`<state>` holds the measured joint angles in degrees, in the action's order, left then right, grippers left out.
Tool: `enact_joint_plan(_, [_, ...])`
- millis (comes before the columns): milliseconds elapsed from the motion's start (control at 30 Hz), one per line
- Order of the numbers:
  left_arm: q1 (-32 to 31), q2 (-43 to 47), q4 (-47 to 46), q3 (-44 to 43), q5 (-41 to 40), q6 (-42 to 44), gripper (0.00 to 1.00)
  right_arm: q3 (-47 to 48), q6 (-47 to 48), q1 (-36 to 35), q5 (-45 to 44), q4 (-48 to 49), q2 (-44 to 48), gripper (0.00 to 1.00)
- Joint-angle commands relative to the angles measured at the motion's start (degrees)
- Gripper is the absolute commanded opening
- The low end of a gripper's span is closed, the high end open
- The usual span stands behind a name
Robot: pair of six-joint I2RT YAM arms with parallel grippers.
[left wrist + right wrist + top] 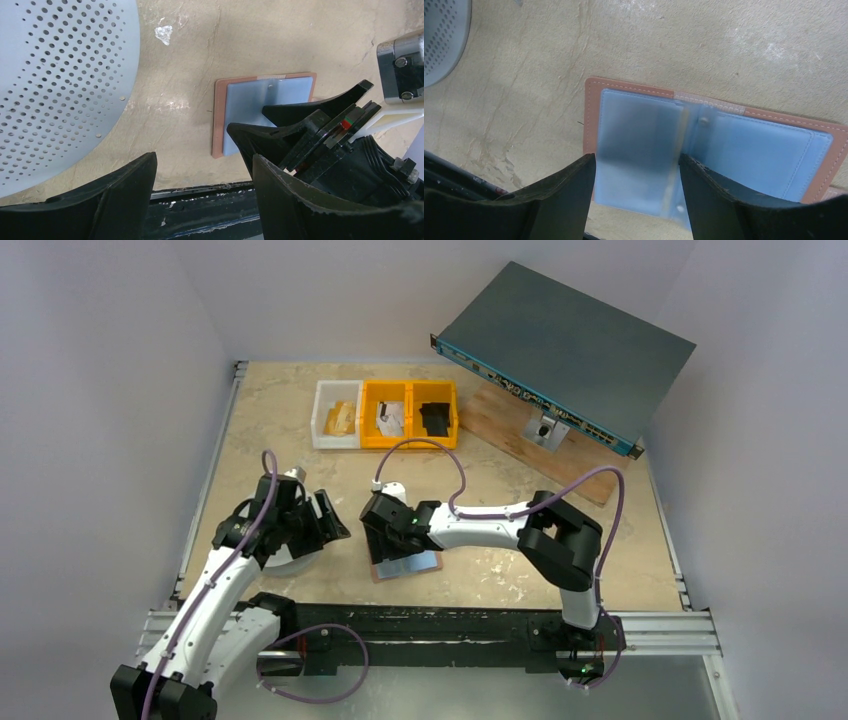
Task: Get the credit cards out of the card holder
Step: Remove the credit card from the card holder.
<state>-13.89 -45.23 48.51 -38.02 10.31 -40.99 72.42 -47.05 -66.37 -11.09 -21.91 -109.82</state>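
The card holder (405,565) (219,120) (591,107) lies open on the table, with a pinkish-tan rim and pale blue inner faces up. My right gripper (385,532) (246,117) (638,162) is down on its left half. A pale blue credit card (639,135) looks blurred and spans from one fingertip to the other, and its near end reaches past the holder's edge. The right jaws are closing across its width. My left gripper (328,520) (204,157) hovers open and empty to the left of the holder, over the table top.
A perforated pale grey bowl (60,75) (441,40) sits by the left gripper. At the back stand a white bin (337,415) and two yellow bins (410,412). A dark rack unit (560,350) leans on a wooden board (495,418). A black rail (430,635) runs along the front edge.
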Motion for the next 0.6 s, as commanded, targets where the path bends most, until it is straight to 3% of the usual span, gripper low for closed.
enact_joint_plan(0, [0.4, -0.6, -1.7, -1.0, 2.4, -0.2, 0.70, 2.3, 0.1, -0.3, -2.1, -2.9, -1.8, 0.62])
enact_joint_plan(133, [0.4, -0.9, -2.3, -0.4, 3.5, -0.6, 0.70, 2.2, -0.4, -0.3, -1.6, -4.4, -3.2, 0.59])
enact_joint_plan(567, [0.3, -2.1, -6.7, 3.9, 8.2, -2.8, 0.67, -1.0, -0.5, 0.3, 2.3, -2.1, -5.1, 0.28])
